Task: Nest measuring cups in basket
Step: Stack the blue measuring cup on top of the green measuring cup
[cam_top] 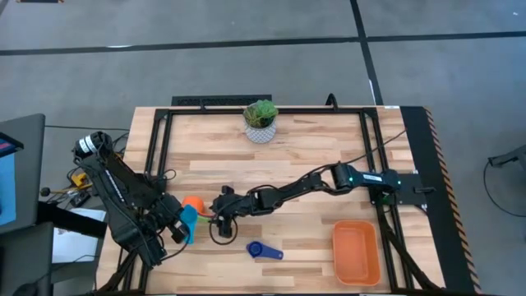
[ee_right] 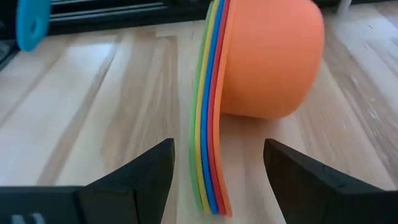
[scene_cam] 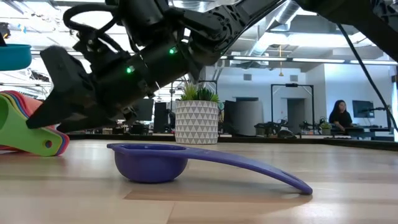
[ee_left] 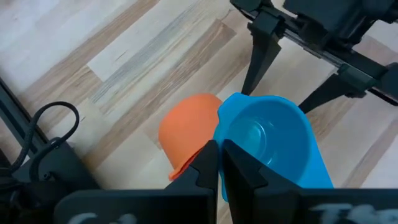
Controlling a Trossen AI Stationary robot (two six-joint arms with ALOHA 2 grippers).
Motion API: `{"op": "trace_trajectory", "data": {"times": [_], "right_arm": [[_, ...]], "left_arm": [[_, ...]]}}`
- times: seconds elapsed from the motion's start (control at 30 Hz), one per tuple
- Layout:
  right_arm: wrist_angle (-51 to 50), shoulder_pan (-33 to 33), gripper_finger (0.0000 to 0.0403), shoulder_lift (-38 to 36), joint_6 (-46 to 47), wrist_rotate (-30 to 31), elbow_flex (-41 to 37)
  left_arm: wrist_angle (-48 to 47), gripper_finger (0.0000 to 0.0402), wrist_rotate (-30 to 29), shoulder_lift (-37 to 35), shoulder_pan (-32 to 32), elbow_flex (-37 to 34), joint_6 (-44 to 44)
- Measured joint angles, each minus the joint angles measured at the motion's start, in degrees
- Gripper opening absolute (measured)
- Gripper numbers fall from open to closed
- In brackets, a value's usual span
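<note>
A stack of nested measuring cups [ee_right: 267,56], orange outermost, lies on its side on the table, its fanned handles [ee_right: 208,124] resting on the wood. My right gripper [ee_right: 217,177] is open, low over the table, with one finger on either side of those handles and not touching them. My left gripper [ee_left: 221,168] is shut on a light blue cup [ee_left: 267,140] just above the orange stack [ee_left: 186,134]. The dark blue cup [cam_top: 263,251] sits alone, bowl on the table. The orange basket [cam_top: 356,251] lies near the right front corner. My left gripper pinches the light blue cup between its two fingers at the edge nearest the wrist [ee_left: 225,146]; the fingers hide the exact part. It comes from above, slanting down. The cup is lifted clear [scene_cam: 12,56], opening up, over the orange stack.
A white pot with a green plant [cam_top: 260,122] stands at the table's far edge. Black frame rails [cam_top: 164,131] run along the left, far and right sides. A loose black cable loop [cam_top: 220,233] lies beside the right gripper. People and desks show in the room behind.
</note>
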Motion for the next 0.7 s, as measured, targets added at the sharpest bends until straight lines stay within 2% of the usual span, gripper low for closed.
{"op": "trace_trajectory", "data": {"times": [0.13,0.27,0.6,0.7], "right_arm": [[-1.5,-0.9,0.0276,-0.07,0.13,-0.64,0.13],[-1.49,-1.81,0.0276,0.03,0.13,-5.05,0.08],[-0.16,-1.77,0.0274,3.19,2.88,-5.95,0.29],[-0.39,-1.77,0.0255,3.21,3.37,-5.79,0.29]], "left_arm": [[-0.13,0.0,-0.04,0.0,-0.02,0.0,0.22],[-0.83,0.0,-0.18,0.0,0.01,0.0,0.22],[-0.98,0.0,-0.32,0.0,-0.02,0.0,0.14],[-0.98,0.0,-0.32,0.0,0.01,0.0,0.11]]}}
